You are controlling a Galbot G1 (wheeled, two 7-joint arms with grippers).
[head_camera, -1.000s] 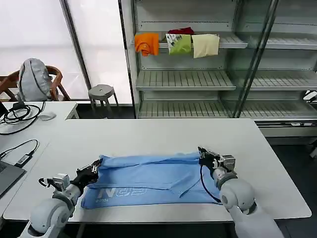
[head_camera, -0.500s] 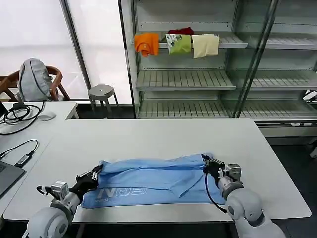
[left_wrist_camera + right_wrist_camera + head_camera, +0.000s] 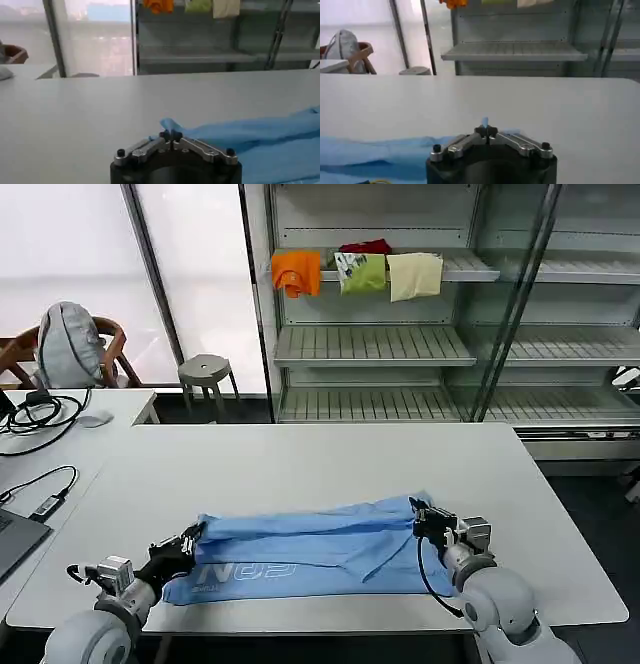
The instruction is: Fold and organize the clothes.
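Both arms have drawn back toward me over the last second, and the far edge of the T-shirt (image 3: 310, 549) has come with them, so the folded-over layer now lies nearer the near hem than it did. I have the left gripper (image 3: 190, 541) pinched on the shirt's far-left corner and the right gripper (image 3: 420, 514) pinched on its far-right corner; in each wrist view the fingertips are pressed together with a tuft of blue cloth between them. The shirt lies across the near half of the white table (image 3: 300, 459), running left to right, with its pale lettering showing near the left end

I read this as the lengthwise fold about halfway laid: the top layer covers much of the body but has not reached the near hem. Next I would carry both corners on evenly and set them down together, since uneven travel would skew the edge

Orange, green and cream garments (image 3: 360, 272) sit on the far shelf
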